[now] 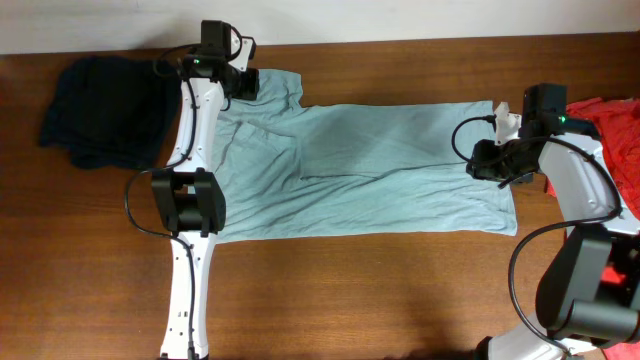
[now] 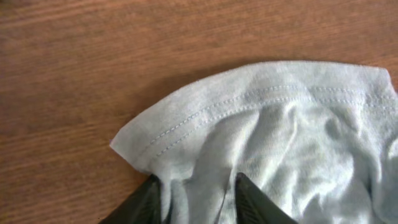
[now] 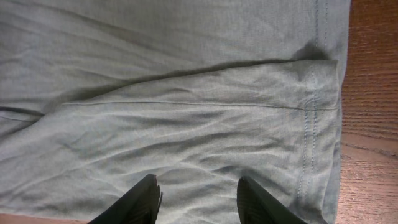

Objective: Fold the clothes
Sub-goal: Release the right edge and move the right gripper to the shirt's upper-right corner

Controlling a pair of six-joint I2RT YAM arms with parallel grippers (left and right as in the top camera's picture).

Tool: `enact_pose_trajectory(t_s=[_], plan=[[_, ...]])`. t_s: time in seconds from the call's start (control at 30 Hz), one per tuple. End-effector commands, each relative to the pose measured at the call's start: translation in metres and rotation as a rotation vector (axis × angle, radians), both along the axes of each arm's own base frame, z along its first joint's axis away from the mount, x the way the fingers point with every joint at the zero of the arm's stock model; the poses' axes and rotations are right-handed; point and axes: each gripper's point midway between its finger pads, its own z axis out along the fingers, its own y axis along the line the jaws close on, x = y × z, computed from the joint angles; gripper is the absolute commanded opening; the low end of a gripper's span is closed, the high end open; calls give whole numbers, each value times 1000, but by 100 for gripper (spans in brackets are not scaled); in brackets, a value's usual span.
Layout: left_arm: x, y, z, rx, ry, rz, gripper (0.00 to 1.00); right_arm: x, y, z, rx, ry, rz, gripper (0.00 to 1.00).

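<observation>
1. Fingers (image 2: 144, 200) of the left gripper (image 2: 196, 178) stand on either side of a bunched ridge of cloth and are closing on it. The cloth is the stitched sleeve hem of a pale grey-teal short-sleeved cloth T-shirt (image 1: 370, 165).
2. Creases in the sleeve run towards the spot between the fingers. The rounded hem edge lies on the brown wooden table (image 1: 350, 300).
3. Right gripper (image 3: 199, 179): jaws apart, nothing clamped. The cloth between the two black fingers lies nearly flat with shallow wrinkles.
4. Ahead of the right gripper a folded-over flap of the T-shirt ends at the double-stitched bottom hem, with bare wood just beyond it.
5. Overhead view: the T-shirt is spread lengthwise across the middle of the table. The sleeve end is under the left gripper at the far left, and the hem end is under the right gripper.
6. Crumpled dark navy cloth garment (image 1: 100, 110): heaped at the far left, apart from the T-shirt.
7. Red cloth shirt (image 1: 615, 125): at the right edge, partly hidden behind the right arm.
</observation>
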Motion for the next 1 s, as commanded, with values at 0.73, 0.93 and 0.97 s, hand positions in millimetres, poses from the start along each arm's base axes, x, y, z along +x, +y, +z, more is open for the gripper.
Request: enact_pose_trajectory(t_s=[0.73,0.93,0.97], plan=[[13,7,0,43,-53,43,1,82,-48,12,-176,-324,-38,61],[13,7,1,44,-54,43,1,100,-53,-39,-214,-310,62,65],[13,7,1,44,-54,43,1,104,-54,-49,-225,-313,82,64]])
